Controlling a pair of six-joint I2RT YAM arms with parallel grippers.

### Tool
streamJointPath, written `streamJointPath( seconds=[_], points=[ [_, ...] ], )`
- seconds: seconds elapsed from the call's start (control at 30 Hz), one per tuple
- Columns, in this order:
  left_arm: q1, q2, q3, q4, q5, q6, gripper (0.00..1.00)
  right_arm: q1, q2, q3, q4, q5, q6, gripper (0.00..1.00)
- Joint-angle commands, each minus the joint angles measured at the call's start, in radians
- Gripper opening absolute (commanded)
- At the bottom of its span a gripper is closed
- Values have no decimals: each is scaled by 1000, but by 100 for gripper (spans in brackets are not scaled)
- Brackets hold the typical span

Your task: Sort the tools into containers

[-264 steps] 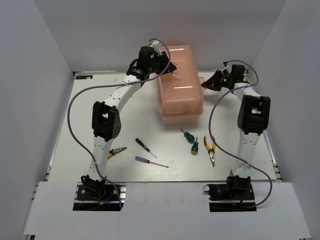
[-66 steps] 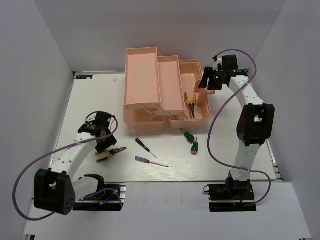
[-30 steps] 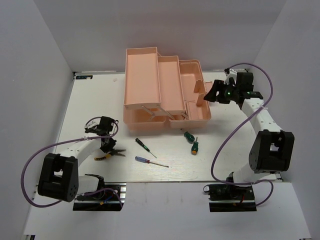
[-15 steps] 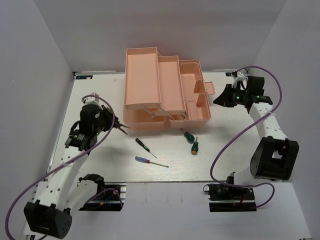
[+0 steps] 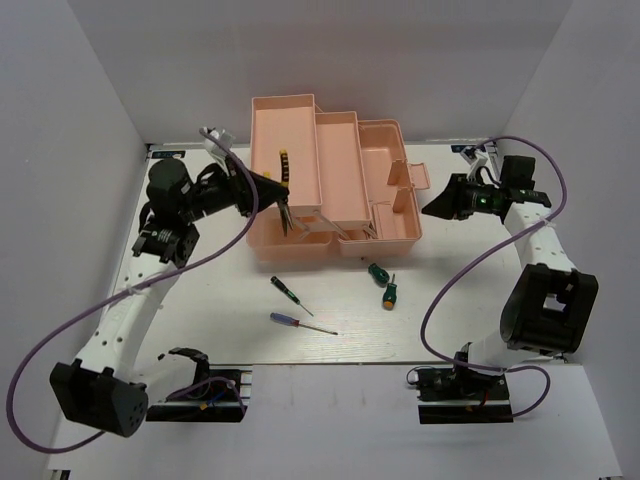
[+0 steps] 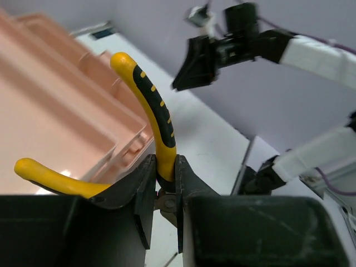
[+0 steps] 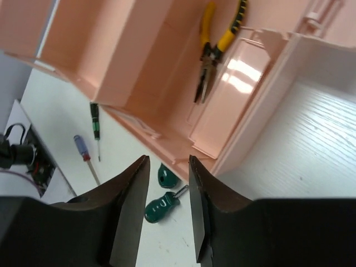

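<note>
My left gripper (image 5: 272, 188) (image 6: 166, 167) is shut on yellow-black pliers (image 5: 285, 192) (image 6: 159, 114) and holds them in the air over the left tray of the open pink toolbox (image 5: 262, 150) (image 6: 50, 100). The second pliers (image 7: 214, 50) lie in the toolbox's bottom compartment (image 7: 167, 61). My right gripper (image 5: 430, 208) (image 7: 168, 161) is open and empty, right of the box. Two green stubby screwdrivers (image 5: 377, 272) (image 5: 388, 294) (image 7: 161, 204), a black-green screwdriver (image 5: 285, 290) (image 7: 94, 119) and a blue-red one (image 5: 290, 320) (image 7: 82, 149) lie on the table in front of the box.
The toolbox's fold-out trays step up toward the left, with a lid handle (image 5: 408, 178) on the right side. Purple cables (image 5: 190, 268) loop around both arms. Walls enclose the table on three sides.
My left gripper took the pliers off the table at the near left and carried them up to the toolbox's left tray. My right gripper drew back to the right of the box.
</note>
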State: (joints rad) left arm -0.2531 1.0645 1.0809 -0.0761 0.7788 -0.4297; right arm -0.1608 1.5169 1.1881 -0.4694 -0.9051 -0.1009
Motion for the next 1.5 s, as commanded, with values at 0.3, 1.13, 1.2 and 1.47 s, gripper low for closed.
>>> streamJointPath(
  seconds=[0.3, 1.13, 1.2, 1.47],
  points=[
    [-152, 524, 352, 682, 302, -265, 0, 0, -60, -13, -163, -256, -266, 0],
    [-376, 1123, 1020, -14, -162, 117, 13, -78, -256, -240, 44, -52, -135, 30],
    [-387, 1143, 1077, -71, -191, 153, 16, -85, -254, -240, 49, -61, -126, 31],
    [-396, 1244, 1165, -171, -223, 164, 26, -109, -262, -245, 60, -86, -105, 36]
  ],
)
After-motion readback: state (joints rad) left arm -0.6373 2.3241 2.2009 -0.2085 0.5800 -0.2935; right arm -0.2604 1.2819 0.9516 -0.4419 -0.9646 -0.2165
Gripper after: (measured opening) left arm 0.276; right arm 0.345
